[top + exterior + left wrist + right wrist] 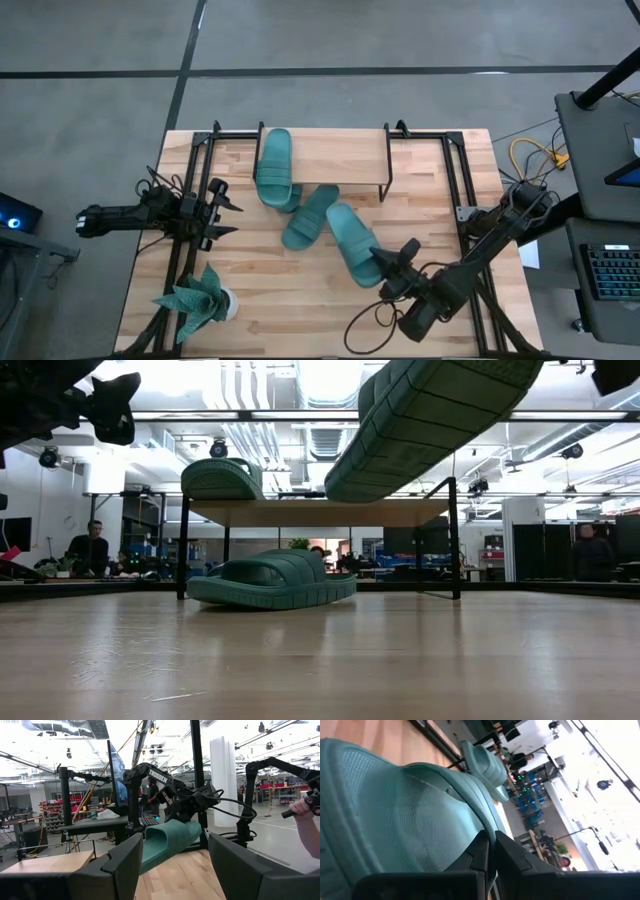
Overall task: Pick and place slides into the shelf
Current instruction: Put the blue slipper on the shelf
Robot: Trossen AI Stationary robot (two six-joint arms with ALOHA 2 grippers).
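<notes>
Three teal slides show. One slide [275,165] lies sole-down on the left end of the shelf's [340,155] wood top. Another [310,215] rests sole-down on the table just in front of the shelf, seen in the low view as slide [270,580]. My right gripper [385,268] is shut on the third slide [350,240], which hangs in the air near the table's middle. My left gripper [225,210] hovers open over the table's left side and touches nothing. My right gripper [490,837] pinches the held slide's near end at the sole's rim [485,827] between its two fingers. It comes at the slide from the table's near-right side, along its length. The slide [430,420] is lifted clear of the table and slants in the air.
A teal plant in a white pot [200,300] stands at the table's near-left corner. Black frames [195,180] run along the table's left and right sides. Bare wood lies in front of the shelf [330,512]. A person's hand [305,810] shows beyond the table's right side.
</notes>
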